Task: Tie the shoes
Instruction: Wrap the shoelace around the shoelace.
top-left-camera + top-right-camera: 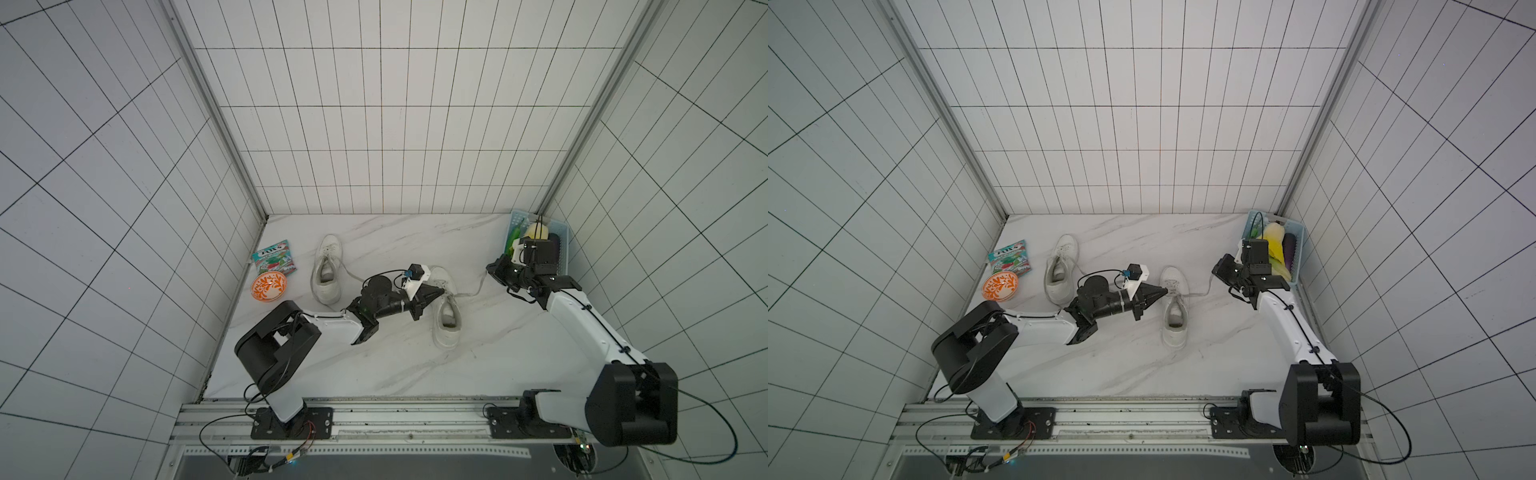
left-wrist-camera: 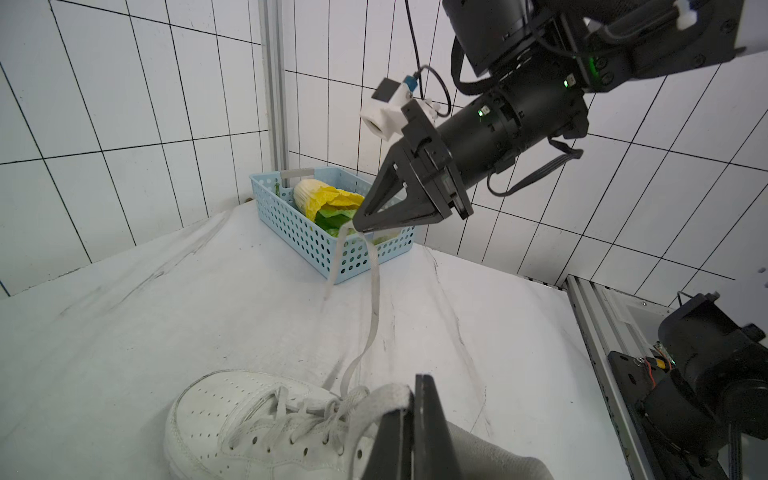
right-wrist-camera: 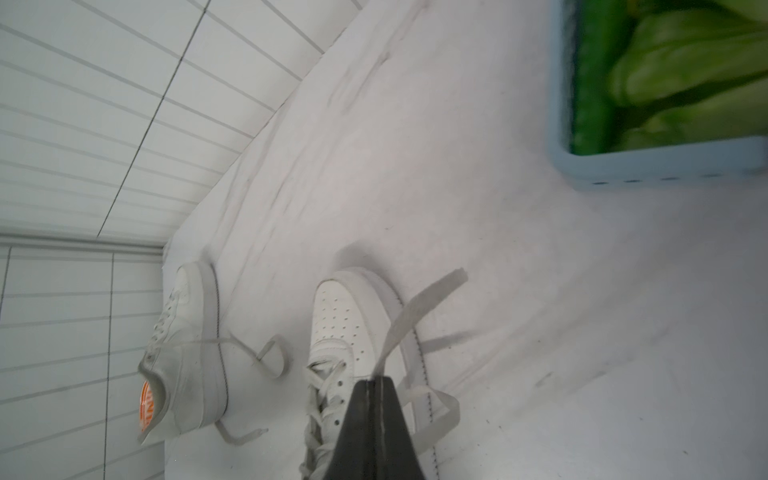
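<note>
Two white shoes lie on the marble table in both top views, one at the back left and one in the middle. My left gripper is over the middle shoe's lacing, shut on a greyish lace by the tongue. Right of that shoe, my right gripper hangs above the table, shut on the shoe's other lace. That lace hangs slack from the eyelets to the gripper, its free end sticking out past the fingertips. The back-left shoe's laces lie loose.
A light blue basket of leafy vegetables stands in the back right corner, right behind my right wrist. An orange patterned bowl and a snack packet lie by the left wall. Tiled walls close three sides.
</note>
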Robot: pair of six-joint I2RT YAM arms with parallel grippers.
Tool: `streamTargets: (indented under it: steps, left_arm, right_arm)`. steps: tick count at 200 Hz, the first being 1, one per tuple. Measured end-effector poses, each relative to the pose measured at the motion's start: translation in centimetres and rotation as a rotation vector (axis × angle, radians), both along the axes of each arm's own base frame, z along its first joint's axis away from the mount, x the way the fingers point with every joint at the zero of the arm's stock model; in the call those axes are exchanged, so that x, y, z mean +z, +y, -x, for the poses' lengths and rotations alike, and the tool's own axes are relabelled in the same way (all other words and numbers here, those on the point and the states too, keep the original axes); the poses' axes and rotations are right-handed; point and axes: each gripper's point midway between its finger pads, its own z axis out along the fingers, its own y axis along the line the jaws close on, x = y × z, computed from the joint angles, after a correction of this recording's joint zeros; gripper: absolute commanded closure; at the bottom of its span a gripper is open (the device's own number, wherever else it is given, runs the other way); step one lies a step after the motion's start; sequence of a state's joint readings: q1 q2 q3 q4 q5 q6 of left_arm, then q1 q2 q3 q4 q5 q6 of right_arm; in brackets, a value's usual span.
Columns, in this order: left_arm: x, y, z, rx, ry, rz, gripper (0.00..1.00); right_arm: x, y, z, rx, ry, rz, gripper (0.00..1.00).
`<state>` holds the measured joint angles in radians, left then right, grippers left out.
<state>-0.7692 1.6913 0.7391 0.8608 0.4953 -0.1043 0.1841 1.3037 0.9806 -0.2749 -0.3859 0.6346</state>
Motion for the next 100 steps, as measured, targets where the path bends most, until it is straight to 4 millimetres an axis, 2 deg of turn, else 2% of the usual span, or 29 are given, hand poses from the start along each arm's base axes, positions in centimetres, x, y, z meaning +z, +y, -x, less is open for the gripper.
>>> streamTargets:
  steps: [33,53,78,100]
  left_arm:
    - [-0.7,0.6,0.1,-0.002,0.015,-0.003,1.00]
    - [-1.0,0.9,0.3,-0.006,0.020,-0.003,1.00]
    - [-1.0,0.9,0.5,-0.017,0.015,0.002,1.00]
    - [-0.8,0.9,0.6,-0.022,0.005,0.011,1.00]
  right_arm:
    - [5.7,8.2,-0.4,0.264,-0.143,-0.056,1.00]
    - [7.7,12.4,-0.2,0.379,-0.192,-0.079,0.98]
    - [8.3,16.8,0.3,0.488,-0.207,-0.096,0.91]
    - [7.7,19.9,1.2,0.568,-0.191,-0.090,0.77]
